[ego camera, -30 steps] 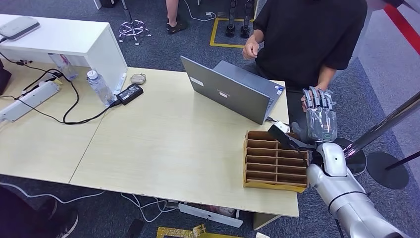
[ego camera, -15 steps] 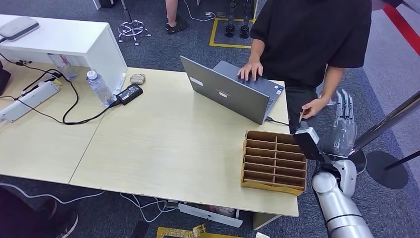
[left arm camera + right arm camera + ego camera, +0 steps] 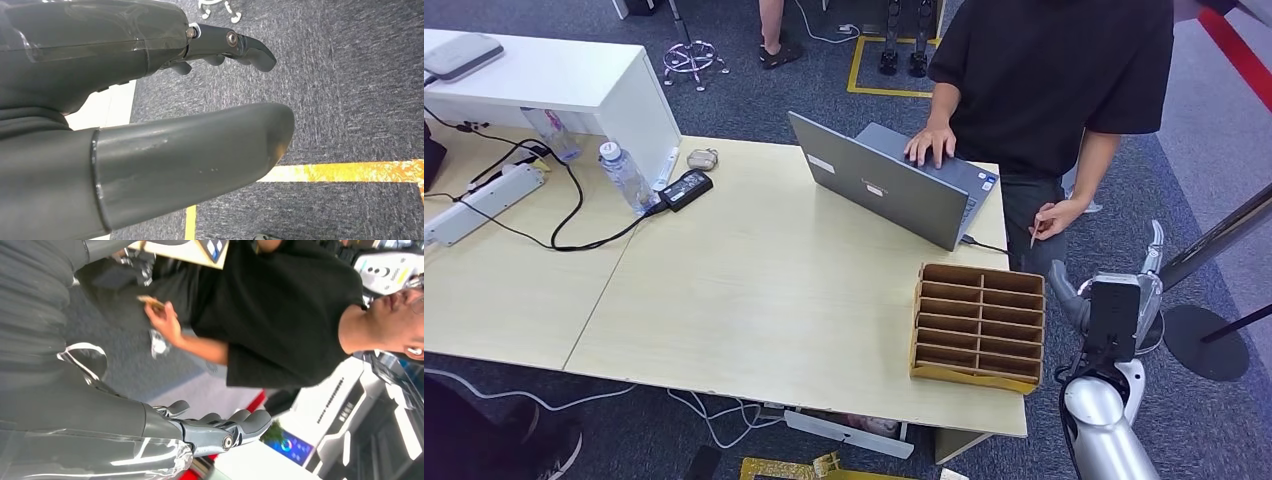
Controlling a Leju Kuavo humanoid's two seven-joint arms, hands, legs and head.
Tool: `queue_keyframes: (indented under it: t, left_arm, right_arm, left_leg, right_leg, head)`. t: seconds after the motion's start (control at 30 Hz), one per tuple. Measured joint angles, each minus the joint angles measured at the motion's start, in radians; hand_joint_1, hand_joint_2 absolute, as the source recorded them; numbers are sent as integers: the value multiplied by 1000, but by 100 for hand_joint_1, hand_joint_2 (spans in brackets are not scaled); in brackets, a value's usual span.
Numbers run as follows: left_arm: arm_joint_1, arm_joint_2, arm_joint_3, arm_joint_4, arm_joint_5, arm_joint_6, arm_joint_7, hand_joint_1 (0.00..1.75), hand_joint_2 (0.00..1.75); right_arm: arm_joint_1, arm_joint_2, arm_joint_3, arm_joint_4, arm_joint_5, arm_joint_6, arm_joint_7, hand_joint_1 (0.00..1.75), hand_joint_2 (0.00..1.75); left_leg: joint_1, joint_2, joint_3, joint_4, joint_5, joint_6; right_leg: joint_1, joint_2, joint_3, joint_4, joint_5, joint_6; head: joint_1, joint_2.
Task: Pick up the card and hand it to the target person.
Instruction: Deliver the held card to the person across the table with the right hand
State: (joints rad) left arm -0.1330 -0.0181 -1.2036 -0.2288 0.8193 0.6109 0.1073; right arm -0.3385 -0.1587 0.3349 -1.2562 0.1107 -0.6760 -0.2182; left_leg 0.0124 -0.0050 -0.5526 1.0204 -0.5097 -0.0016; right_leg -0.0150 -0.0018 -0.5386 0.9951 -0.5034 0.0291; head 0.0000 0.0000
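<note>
Over the last second my right hand [image 3: 1114, 300] dropped back from the person [image 3: 1044, 80] toward my own side, and it ended low beside the wooden divider tray [image 3: 977, 322], just off the table [image 3: 754, 290] edge. At the start it was raised against the person's near hand [image 3: 1056, 217]; by now the two were well apart. That near hand held a thin pale sliver, which I took to be the card [image 3: 1033, 236] (too small in the head view to be sure, though the right wrist view showed the same tan strip pinched in their fingers). Their other hand had moved onto the laptop [image 3: 894, 180] and rested there.

My right hand carried nothing, and from the wrist its fingers [image 3: 240, 422] lay stretched out and loosely apart. My left hand [image 3: 150, 125] hung over the carpet, also empty, thumb and fingers spread.

I judged the handover done, with only the arm's retreat left to finish.
</note>
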Motion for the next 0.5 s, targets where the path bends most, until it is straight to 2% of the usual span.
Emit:
queue_keyframes:
  t: [0.1, 0.2, 0.33, 0.5]
  left_arm:
    - [0, -1, 0, 0, 9, 5, -2, 0, 0]
    - [0, -1, 1, 0, 20, 9, -15, 0, 0]
    - [0, -2, 6, 0, 30, 11, -38, 0, 0]
    - [0, -4, 7, 0, 30, 13, -40, 0, 0]
  right_arm:
    - [34, -18, 36, -29, -51, 39, 19, 0, 175]
    - [57, -39, 79, -45, -110, 139, 36, 0, 175]
    - [77, -64, 136, -60, -170, 249, 18, 0, 175]
    - [94, -81, 194, -70, -205, 317, -1, 0, 175]
  left_leg:
    - [0, 0, 0, 0, 0, 0]
    - [0, 0, 0, 0, 0, 0]
    - [0, 0, 0, 0, 0, 0]
    - [0, 0, 0, 0, 0, 0]
  right_leg:
    - [0, 0, 0, 0, 0, 0]
    - [0, 0, 0, 0, 0, 0]
    - [0, 0, 0, 0, 0, 0]
    - [0, 0, 0, 0, 0, 0]
  head:
    - [0, 0]
    - [0, 0]
    - [0, 0]
    - [0, 0]
